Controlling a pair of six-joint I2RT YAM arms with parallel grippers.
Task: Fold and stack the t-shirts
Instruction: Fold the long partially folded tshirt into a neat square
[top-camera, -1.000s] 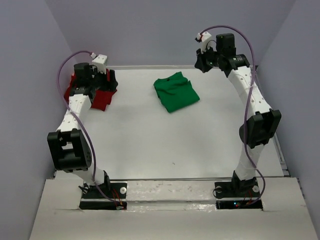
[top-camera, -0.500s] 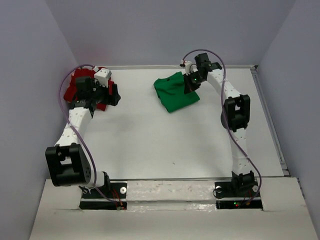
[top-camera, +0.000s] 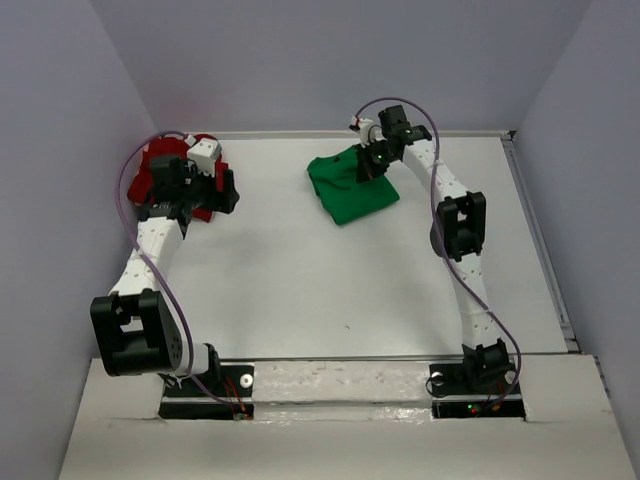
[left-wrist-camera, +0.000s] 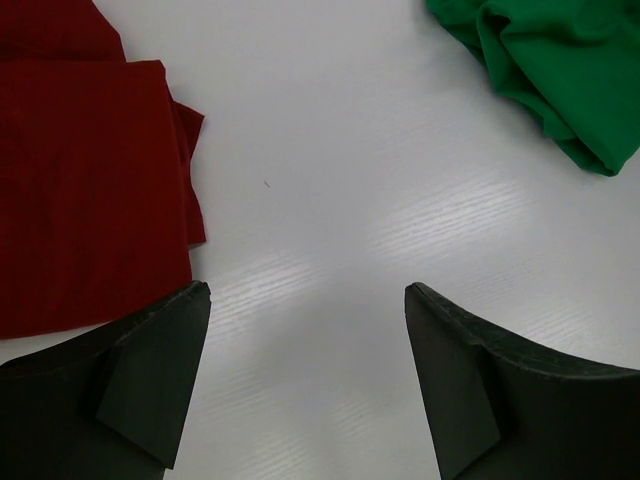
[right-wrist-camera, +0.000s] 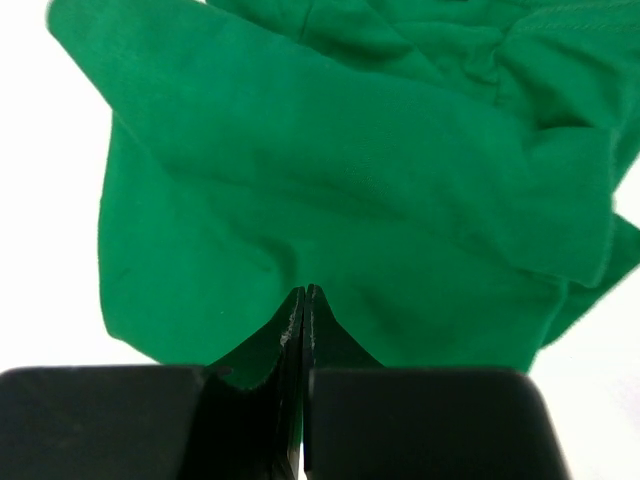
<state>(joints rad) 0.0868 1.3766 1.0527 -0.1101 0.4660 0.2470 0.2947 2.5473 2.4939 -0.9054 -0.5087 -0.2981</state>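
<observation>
One spread, one pressed together: left end effector (left-wrist-camera: 305, 292) beside red t-shirt (left-wrist-camera: 90, 190), right end effector (right-wrist-camera: 303, 292) facing green t-shirt (right-wrist-camera: 330, 170).

Left claw (left-wrist-camera: 305, 292) spread wide, right claw (right-wrist-camera: 303, 293) pressed closed

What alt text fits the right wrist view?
The right gripper, jaws shut, points at a rumpled green t-shirt that fills most of the view. The shirt lies on a white table; whether the gripper touches the cloth cannot be told.
</observation>
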